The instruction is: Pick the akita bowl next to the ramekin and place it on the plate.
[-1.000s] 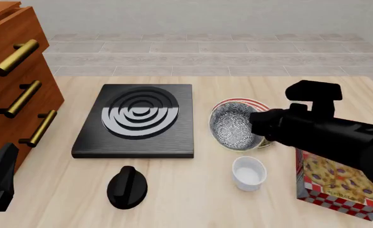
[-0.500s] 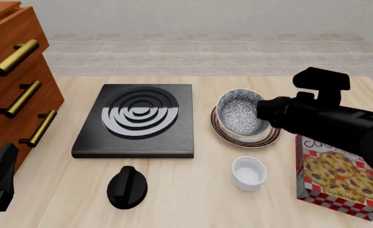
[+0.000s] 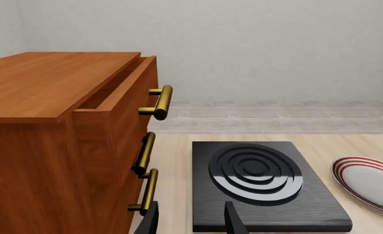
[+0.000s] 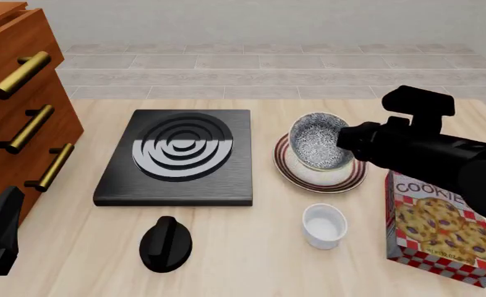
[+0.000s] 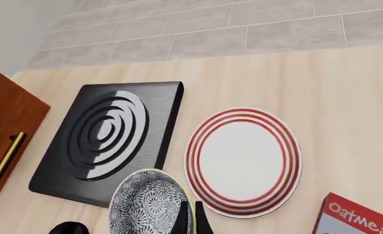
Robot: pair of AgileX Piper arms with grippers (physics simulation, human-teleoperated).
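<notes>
The speckled akita bowl (image 4: 317, 141) hangs tilted on its side over the red-ringed plate (image 4: 309, 179), apart from it. My right gripper (image 4: 343, 145) is shut on the bowl's rim. In the right wrist view its fingers (image 5: 183, 218) pinch the akita bowl (image 5: 146, 207) beside the bare plate (image 5: 243, 161). The white ramekin (image 4: 324, 225) stands alone on the table, nearer than the plate. My left gripper (image 3: 191, 224) is open with nothing between its fingers, low at the table's near left (image 4: 2, 226), facing the stove.
A black stove plate (image 4: 181, 154) lies left of the plate, with a black knob (image 4: 166, 243) nearer than it. A cookie box (image 4: 441, 229) lies at the right. A wooden drawer cabinet (image 4: 20, 105) with brass handles stands at the left.
The right gripper carried the bowl a little farther back and to the right over the plate, tilting it more upright. The left arm stayed still.
</notes>
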